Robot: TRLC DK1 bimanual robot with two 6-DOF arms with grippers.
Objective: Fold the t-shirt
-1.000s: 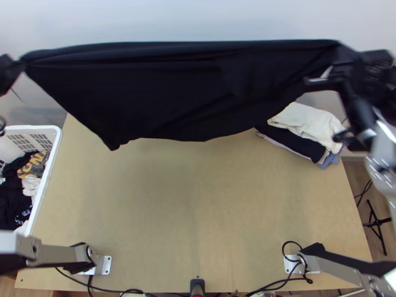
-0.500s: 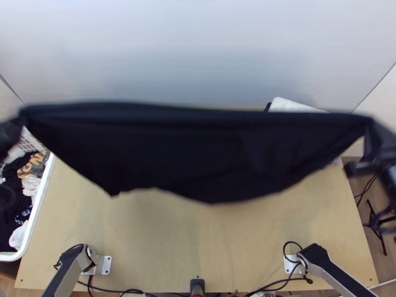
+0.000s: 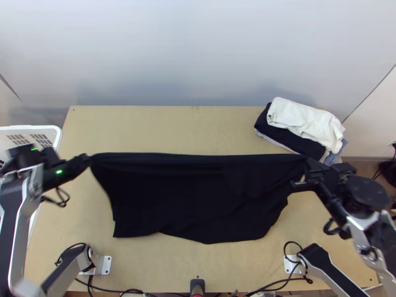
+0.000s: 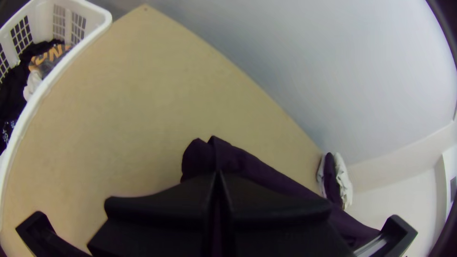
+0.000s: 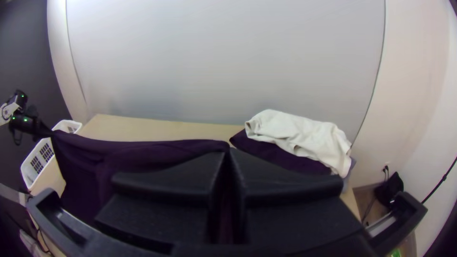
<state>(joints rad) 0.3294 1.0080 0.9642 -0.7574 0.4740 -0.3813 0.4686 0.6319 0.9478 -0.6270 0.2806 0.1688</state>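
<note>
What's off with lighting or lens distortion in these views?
Top view: soft, faint shadows on the pale wall; the t-shirt reads near-solid black, so its folds barely show. Left wrist view: the table's far edge and the laundry basket's rim bow, corners dark. Right wrist view: wall seams bend, corners dark.

You are having a passage over the bare table (image 3: 173,129) beyond the black t-shirt (image 3: 198,198), which is blocking the middle. A clothes stack (image 3: 304,123) is obstructing your far right, the white basket (image 3: 58,136) is bounding your left, and cables (image 3: 291,242) are looping beside the arm bases (image 3: 105,265).
</note>
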